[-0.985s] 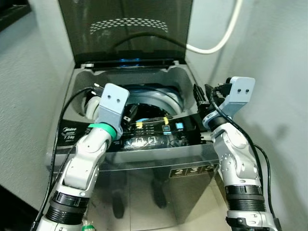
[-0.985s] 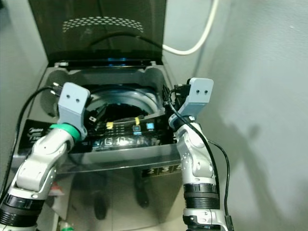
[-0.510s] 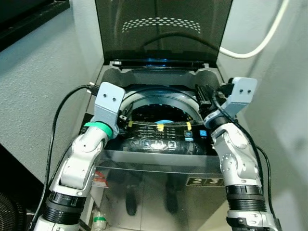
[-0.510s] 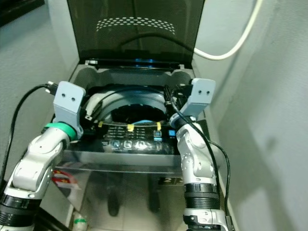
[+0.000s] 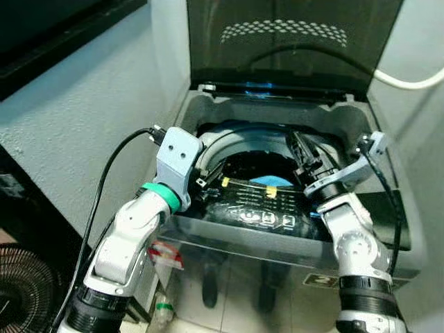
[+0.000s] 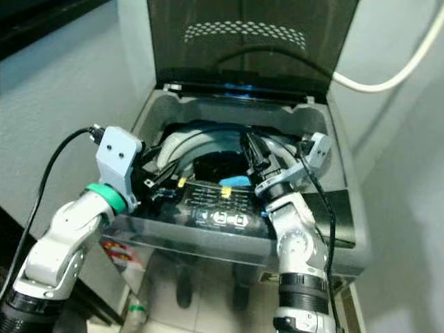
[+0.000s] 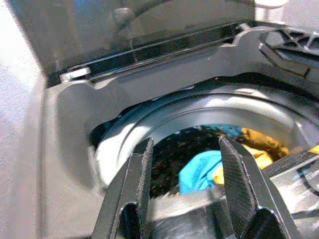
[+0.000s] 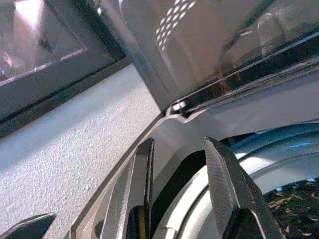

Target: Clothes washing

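Left gripper (image 7: 184, 164) held over the near left rim of the washing machine (image 5: 208, 111), fingers parted, gripping nothing. Right gripper (image 8: 179, 169) poised at the tub's right side, fingers likewise apart and empty. Lid (image 5: 291, 35) raised upright. Blue cloth (image 7: 199, 167) and yellow cloth (image 7: 259, 142) lie inside the tub (image 7: 164, 119).

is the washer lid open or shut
Open: the dark lid stands upright behind the drum, where blue cloth shows inside.
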Controlling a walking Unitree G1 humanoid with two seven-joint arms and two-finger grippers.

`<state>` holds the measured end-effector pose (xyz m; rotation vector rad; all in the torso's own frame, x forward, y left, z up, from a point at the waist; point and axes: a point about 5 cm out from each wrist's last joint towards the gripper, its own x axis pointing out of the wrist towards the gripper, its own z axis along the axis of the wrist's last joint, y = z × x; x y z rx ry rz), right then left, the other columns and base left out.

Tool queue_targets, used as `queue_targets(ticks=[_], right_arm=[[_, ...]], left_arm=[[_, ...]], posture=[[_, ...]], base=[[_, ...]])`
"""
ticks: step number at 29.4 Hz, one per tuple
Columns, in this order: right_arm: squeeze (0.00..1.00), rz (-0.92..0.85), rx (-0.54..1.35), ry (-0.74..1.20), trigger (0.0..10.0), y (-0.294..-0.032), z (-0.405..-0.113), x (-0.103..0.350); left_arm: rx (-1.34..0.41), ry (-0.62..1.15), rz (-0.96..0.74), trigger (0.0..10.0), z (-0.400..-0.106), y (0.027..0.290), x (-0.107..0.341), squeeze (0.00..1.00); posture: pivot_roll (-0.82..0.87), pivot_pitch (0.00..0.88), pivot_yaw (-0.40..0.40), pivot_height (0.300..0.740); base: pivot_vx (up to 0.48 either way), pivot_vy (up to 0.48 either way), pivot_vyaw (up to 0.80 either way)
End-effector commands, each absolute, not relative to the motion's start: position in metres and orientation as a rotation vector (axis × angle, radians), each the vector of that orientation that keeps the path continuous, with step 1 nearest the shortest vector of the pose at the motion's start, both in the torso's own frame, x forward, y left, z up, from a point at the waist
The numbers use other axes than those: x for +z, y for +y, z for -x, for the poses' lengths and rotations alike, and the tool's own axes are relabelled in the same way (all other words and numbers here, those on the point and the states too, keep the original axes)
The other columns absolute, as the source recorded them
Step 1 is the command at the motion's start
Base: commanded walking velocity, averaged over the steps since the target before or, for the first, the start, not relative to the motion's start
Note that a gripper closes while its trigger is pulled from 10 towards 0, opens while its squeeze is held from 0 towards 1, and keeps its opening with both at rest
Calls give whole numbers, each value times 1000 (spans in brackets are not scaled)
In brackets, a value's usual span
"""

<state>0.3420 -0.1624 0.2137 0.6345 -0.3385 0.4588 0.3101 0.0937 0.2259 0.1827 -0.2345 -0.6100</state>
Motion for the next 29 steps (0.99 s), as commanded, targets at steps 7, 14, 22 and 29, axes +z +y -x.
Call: queue_targets(ticks=[7,14,22,29], right_arm=[[0,-708,519,-318,10000,-153,-341,207],[0,-717,500,-319,10000,-156,-342,207],[0,-786,430,-338,10000,-167,-342,205],[0,-791,419,-335,10000,-167,-341,203]], left_arm=[[-673,-244,-181,10000,-302,92,225,0],[-668,-245,-184,10000,-303,94,225,0],[-687,-242,-195,10000,-303,92,224,0],[-693,-238,-202,10000,-303,92,224,0]], posture=[[128,12,69,740],[126,13,70,740],[125,13,78,740],[125,14,85,740]], base=[[0,0,800],[0,0,800],[0,0,800],[0,0,800]])
